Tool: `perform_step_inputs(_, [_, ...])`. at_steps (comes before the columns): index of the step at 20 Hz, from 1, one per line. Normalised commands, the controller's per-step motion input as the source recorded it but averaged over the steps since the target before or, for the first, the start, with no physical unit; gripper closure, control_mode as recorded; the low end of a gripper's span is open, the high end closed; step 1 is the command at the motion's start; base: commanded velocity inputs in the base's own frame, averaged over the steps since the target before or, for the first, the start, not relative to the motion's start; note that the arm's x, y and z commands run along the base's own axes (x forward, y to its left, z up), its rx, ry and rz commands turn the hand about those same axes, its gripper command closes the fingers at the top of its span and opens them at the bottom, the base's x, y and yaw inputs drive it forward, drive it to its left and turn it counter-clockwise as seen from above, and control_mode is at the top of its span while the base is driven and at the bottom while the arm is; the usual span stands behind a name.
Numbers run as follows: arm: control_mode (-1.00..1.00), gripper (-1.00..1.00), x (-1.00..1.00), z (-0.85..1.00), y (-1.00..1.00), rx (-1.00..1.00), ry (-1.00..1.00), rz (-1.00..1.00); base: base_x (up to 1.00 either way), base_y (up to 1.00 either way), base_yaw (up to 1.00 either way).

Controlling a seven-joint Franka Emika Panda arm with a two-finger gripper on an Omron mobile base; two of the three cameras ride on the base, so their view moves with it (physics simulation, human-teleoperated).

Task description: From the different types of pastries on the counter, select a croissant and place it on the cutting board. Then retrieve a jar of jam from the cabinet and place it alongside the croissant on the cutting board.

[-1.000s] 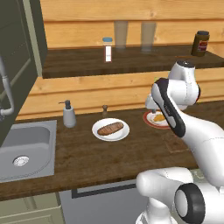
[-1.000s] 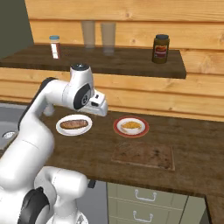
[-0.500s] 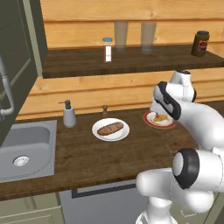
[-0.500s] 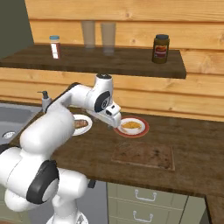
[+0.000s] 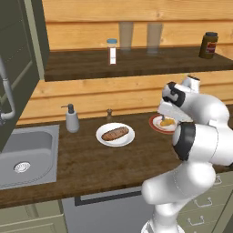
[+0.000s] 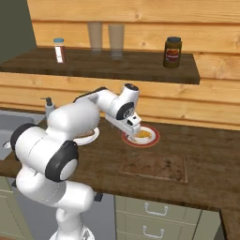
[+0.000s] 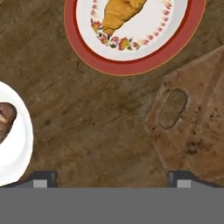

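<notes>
Arm: white, dark-jointed, folded at the elbow and bent low over the counter [image 6: 206,154]; wrist turned downward. Gripper [image 7: 110,177] pointed down at the wood, jaws standing wide apart, nothing between them; in the hand view the two dark fingertips [image 7: 43,178] sat far apart at the bottom edge.

Croissant [image 7: 121,12]: small, yellow-orange, curved and ridged. It lay on a round plate [image 7: 179,43] with a red rim and a flowered inner band, just ahead of the gripper and clear of both tips. In the right base view the gripper [image 6: 132,132] hung just above that plate's near-left edge.

Cutting board [image 7: 192,127]: flat, dark brown, mottled wood with a lighter edge and an oval handle slot; it lay beside the gripper toward one fingertip, one corner close to the red plate, not touching it.

Loaf-like pastry [image 5: 115,134]: longer, brown; it rested on a plain white plate [image 5: 127,140] on the gripper's other side.

Counter: dark wood-grain, long.

Wooden shelf [image 6: 140,71], above and behind the gripper: carried a dark brown jar [image 6: 172,52] with a red label, a white blue-capped shaker [image 6: 59,49] and two clear glasses [image 6: 94,36].
</notes>
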Motion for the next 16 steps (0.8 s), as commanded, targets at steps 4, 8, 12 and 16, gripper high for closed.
perform_step_inputs(4, [-1.00, -1.00, 0.24, -0.53, -0.70, 0.01, 0.00, 0.02, 0.00, 0.00, 0.00])
perform_step_inputs(8, [-1.00, -1.00, 0.65, -0.17, -0.42, 0.00, 0.06, -0.01, 0.00, 0.00, 0.00])
perform_step_inputs(12, [-1.00, -1.00, 0.75, -0.05, -0.07, 0.02, 0.03, -0.10, 0.00, 0.00, 0.00])
perform_step_inputs(16, [-1.00, -1.00, 0.69, -0.13, -0.02, 0.03, 0.02, -0.11, 0.00, 0.00, 0.00])
